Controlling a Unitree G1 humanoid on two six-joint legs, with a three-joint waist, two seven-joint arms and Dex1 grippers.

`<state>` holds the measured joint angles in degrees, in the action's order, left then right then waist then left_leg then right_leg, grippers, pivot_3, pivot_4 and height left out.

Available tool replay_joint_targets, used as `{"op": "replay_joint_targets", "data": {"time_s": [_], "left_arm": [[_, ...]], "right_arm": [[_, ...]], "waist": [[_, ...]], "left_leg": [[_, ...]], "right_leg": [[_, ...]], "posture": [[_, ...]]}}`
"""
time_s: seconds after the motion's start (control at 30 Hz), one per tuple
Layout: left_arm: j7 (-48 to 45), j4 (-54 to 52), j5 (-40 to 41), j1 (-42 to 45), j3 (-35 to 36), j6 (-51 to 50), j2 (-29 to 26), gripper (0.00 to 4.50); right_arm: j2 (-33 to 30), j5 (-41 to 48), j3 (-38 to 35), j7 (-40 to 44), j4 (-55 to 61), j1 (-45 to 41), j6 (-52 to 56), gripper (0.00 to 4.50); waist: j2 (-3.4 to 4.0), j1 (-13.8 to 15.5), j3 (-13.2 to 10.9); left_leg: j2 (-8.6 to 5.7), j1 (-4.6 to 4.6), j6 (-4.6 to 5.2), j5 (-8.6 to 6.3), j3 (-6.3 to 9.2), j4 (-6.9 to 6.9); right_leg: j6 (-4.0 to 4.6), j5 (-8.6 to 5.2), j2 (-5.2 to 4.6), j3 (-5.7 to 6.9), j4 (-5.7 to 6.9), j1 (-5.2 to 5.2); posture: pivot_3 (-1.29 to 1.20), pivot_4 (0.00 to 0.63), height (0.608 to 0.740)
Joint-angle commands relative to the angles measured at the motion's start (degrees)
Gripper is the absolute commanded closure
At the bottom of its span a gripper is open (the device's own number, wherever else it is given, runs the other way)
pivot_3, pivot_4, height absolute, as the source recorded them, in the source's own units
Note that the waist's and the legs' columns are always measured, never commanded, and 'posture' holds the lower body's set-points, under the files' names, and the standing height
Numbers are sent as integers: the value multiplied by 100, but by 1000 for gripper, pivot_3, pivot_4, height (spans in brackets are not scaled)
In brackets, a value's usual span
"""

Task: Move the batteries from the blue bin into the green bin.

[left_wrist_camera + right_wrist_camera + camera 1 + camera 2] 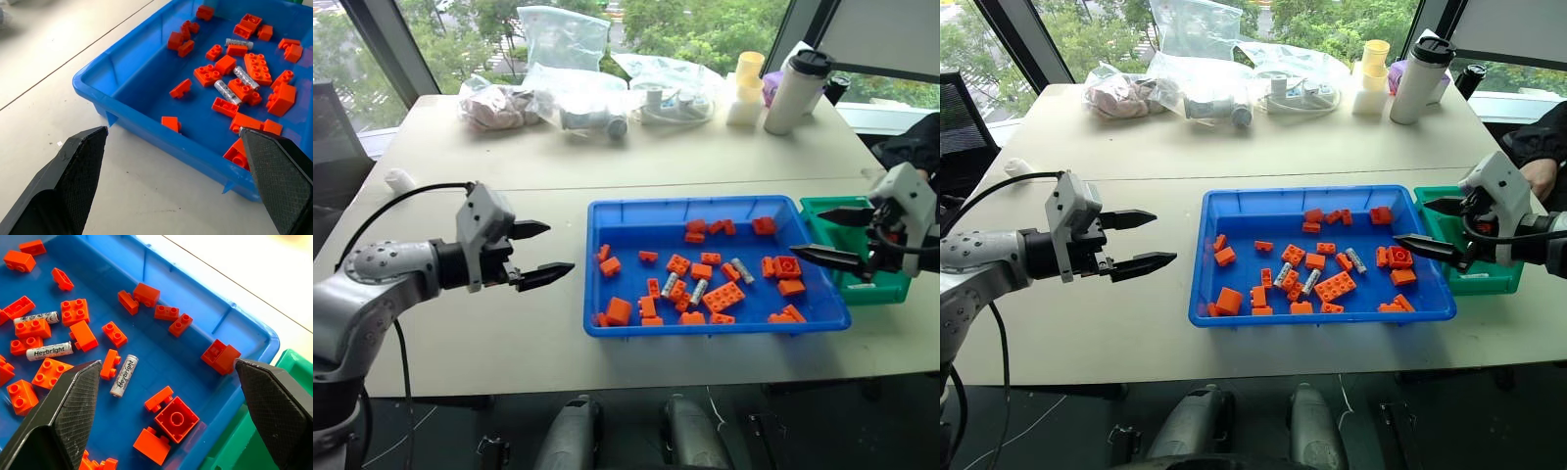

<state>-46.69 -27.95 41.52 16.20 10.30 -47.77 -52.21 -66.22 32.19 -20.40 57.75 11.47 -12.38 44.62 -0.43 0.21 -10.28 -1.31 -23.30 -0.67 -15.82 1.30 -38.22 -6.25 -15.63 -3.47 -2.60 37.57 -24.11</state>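
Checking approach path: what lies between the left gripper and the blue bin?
Bare tabletop separates the left gripper from the blue bin, in the left eye view.

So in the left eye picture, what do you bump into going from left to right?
left gripper → blue bin → batteries → right gripper → green bin

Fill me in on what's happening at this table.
A two-armed robot is sorting batteries out of a blue bin of orange bricks into the green bin beside it. Three batteries lie loose among the bricks. The right hand hangs open over the blue bin's end nearest the green bin; the left hand is open over the bare table. Neither holds anything.
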Motion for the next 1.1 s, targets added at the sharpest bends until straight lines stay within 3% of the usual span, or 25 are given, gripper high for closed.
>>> {"op": "replay_joint_targets", "data": {"time_s": [0.03,0.23,0.33,0.5,0.6,0.73,1.1], "left_arm": [[-123,121,-33,156,215,198,-87,0],[-424,376,-209,129,64,405,-168,0],[-786,660,-356,431,-229,560,-234,0],[-2000,1035,-872,1327,-1359,1072,-342,0],[-2454,915,-929,1759,-1650,1195,-367,0],[-2392,675,-1143,1772,-1696,1261,-405,0],[-1567,-29,-1027,1019,-1278,818,-303,0]], "right_arm": [[-42,2,-50,-20,-9,-210,-38,40],[-60,46,-140,-39,67,-159,74,40],[60,313,25,-114,119,-558,361,40],[681,577,1343,-44,341,-1912,912,40],[1031,454,2232,35,610,-2271,1099,40],[1291,71,3211,-160,1018,-2333,1300,40],[1661,-362,4150,-469,977,-2728,1950,40]], "waist": [[0,0,0],[0,-1,0],[0,-1,0],[-2,-89,-1],[-2,-107,-1],[-2,-106,-1],[-2,-95,-1]], "left_leg": [[0,0,0,0,0,0],[0,-1,0,0,0,0],[0,0,0,0,0,0],[1,1,-1,0,1,-1],[2,-6,-1,0,5,1],[1,-21,1,0,4,1],[0,-19,1,0,5,-6]], "right_leg": [[0,0,0,0,0,0],[0,0,0,0,0,-1],[0,0,0,0,0,-1],[1,0,6,2,1,1],[1,0,12,4,1,-9],[1,0,8,3,0,-26],[0,0,3,4,9,-26]], "posture": [[0,150,740],[0,150,740],[0,150,740],[0,150,740],[0,150,740],[0,150,740],[0,150,740]]}}
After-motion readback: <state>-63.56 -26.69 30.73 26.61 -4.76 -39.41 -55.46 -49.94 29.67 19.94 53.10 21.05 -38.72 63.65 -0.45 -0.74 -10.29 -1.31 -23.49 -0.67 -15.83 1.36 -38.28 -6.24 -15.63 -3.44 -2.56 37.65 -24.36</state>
